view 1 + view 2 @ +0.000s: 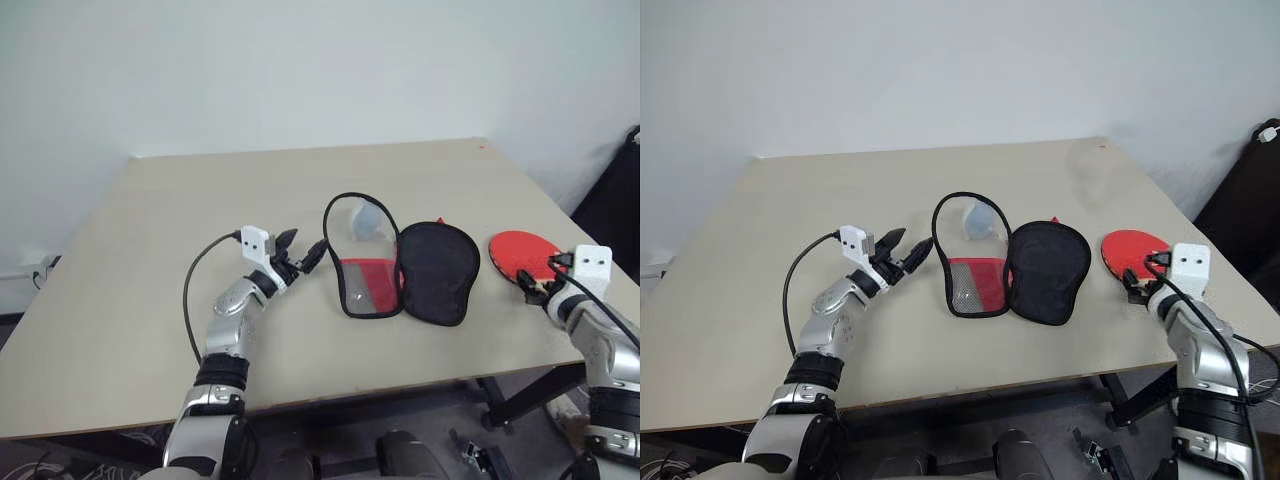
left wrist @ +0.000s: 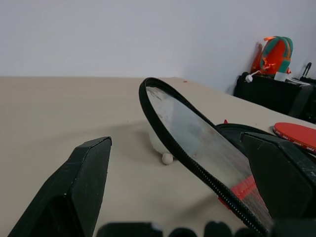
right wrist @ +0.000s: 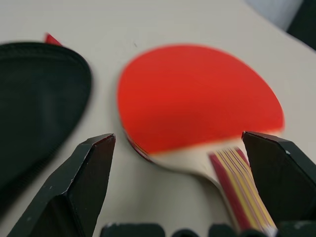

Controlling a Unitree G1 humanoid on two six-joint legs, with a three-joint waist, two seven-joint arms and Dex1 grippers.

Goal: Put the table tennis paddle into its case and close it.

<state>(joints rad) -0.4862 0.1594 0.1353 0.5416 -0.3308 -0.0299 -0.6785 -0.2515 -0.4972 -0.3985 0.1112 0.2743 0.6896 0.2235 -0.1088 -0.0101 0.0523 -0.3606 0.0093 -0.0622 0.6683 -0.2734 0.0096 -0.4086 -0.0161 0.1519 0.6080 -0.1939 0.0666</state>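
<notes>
Case (image 1: 400, 265): lies unzipped on worktop (image 1: 150, 300), ready for loading.
Right claw (image 3: 180, 197): open over paddle (image 3: 197, 96) handle.
Left claw (image 1: 902, 250): open beside flap.

no readable text, labels or numbers

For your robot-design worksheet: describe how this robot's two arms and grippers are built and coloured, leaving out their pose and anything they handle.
Both arms are silver-grey metal segments joined by black bands. Each wrist carries a small white box, with a thin black cable looping back from it to the arm. The left gripper and right gripper each have two black, wedge-shaped fingers.
</notes>
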